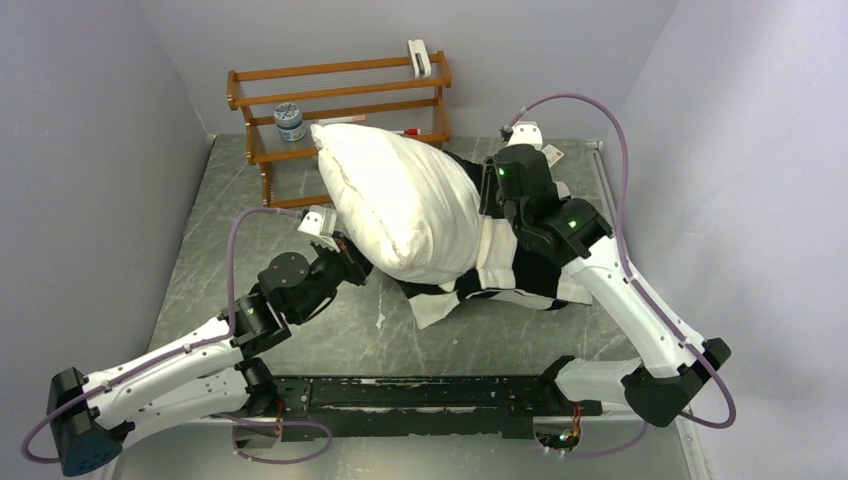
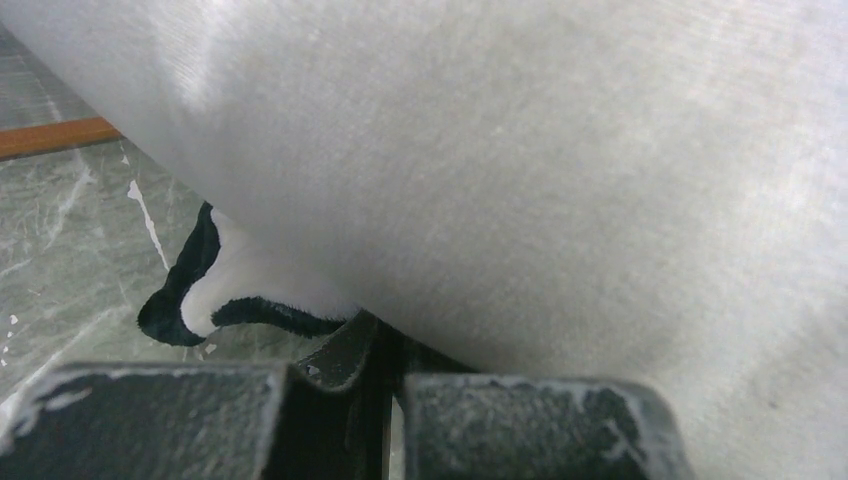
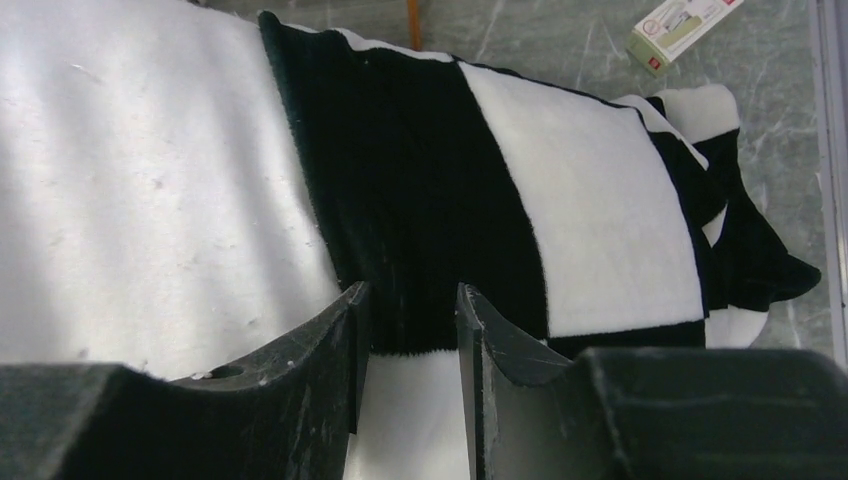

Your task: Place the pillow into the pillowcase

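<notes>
The right hand [image 3: 408, 305], narrowly parted, is straddling the pillowcase [image 3: 600, 210]. The left hand [image 2: 385, 375] is apparently pinching its edge beneath the pillow [image 1: 400, 200], which is held up mid-frame above the counter [image 1: 210, 270], seemingly barely inserted. Next: gripping cloth and drawing it over.

One pillow [image 1: 400, 200], one pillowcase [image 1: 500, 275], one wooden rack [image 1: 340, 85], one jar [image 1: 290, 122], perhaps one small box [image 3: 680, 25]

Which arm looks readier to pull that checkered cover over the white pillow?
Probably the right. The right gripper has its jaws apart right at the pillowcase, ready to pinch a black square. The left gripper is shut and tucked under the pillow, so it would have to reposition first.
</notes>
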### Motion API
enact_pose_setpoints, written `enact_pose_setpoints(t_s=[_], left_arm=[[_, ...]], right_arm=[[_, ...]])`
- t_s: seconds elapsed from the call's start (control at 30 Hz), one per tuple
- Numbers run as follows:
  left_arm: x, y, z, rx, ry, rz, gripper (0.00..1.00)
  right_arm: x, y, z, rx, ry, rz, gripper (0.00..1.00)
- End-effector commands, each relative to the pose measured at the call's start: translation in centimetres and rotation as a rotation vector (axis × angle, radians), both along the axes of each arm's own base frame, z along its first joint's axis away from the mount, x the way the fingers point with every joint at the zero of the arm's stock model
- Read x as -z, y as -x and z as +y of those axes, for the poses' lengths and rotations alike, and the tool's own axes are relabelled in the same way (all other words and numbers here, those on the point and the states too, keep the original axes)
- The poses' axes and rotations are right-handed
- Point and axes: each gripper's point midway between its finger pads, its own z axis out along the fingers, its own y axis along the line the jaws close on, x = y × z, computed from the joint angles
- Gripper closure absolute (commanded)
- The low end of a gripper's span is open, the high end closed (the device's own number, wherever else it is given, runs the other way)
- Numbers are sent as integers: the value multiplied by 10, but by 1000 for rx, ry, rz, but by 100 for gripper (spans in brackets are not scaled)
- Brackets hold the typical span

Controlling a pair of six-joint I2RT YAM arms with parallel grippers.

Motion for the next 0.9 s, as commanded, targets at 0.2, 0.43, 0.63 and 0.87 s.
enact_pose_setpoints(t_s=[0.2, 0.43, 0.63, 0.87], left_arm=[[-108, 9, -6, 69, 258, -225, 95], [-227, 15, -24, 156, 243, -404, 95], [-309, 19, -27, 176, 249, -491, 95], [-283, 24, -38, 245, 206, -347, 95]], right_arm=[[39, -33, 21, -136, 15, 82, 57], [-70, -12, 33, -206, -210, -64, 100], [-138, 37, 67, -454, -578, -245, 100], [-144, 3, 13, -91, -541, -352, 100]])
